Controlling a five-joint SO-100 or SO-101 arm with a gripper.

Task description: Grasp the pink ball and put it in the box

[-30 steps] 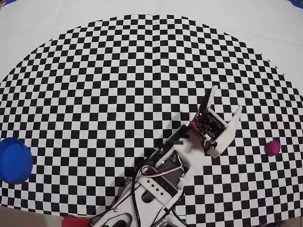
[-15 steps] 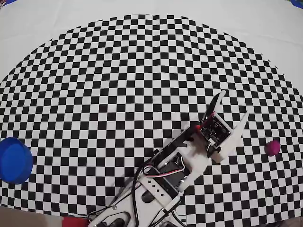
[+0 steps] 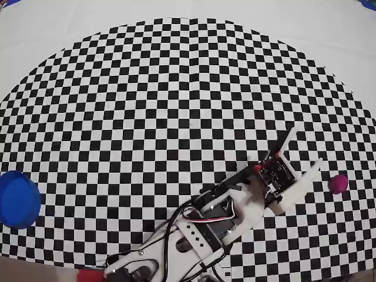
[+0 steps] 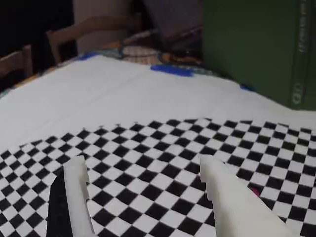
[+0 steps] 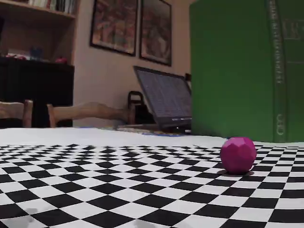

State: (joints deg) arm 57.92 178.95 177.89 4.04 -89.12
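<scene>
Two fingers of the gripper (image 3: pixel 306 148) stand spread wide apart with nothing between them. Overhead view: the pink ball (image 3: pixel 338 184) rests on the checkered mat (image 3: pixel 176 88), just right of the gripper's lower white finger (image 3: pixel 311 171) and apart from it. The blue box (image 3: pixel 17 198) sits far left of the gripper, at the mat's left edge. Fixed view: the ball (image 5: pixel 238 154) lies alone on the mat.

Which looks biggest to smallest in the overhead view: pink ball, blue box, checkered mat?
1. Checkered mat, filling most of the picture.
2. Blue box, at the left edge, slightly cut off.
3. Pink ball, clearly smallest, near the right edge.
</scene>
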